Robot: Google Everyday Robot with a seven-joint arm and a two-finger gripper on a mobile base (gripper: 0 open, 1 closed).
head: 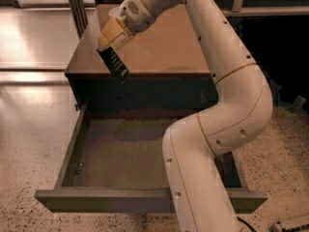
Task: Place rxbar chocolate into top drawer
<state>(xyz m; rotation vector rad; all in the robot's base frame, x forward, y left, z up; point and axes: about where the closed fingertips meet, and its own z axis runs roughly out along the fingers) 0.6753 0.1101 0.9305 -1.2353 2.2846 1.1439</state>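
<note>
My gripper (105,45), with yellowish fingers, is opening at the top end of the rxbar chocolate (115,63), a flat black bar with a row of white marks. The bar is steeply tilted in the air, over the front left edge of the cabinet top (159,47). The top drawer (120,153) is pulled wide open below and in front, with a grey-brown bottom and a plain front panel (101,200). Nothing shows inside it. My arm crosses the drawer's right part and hides it.
My white arm (227,100) arches from the lower middle up over the cabinet's right side. A metal post (76,6) stands behind the cabinet's left corner. Shiny floor lies to the left, speckled floor in front and to the right.
</note>
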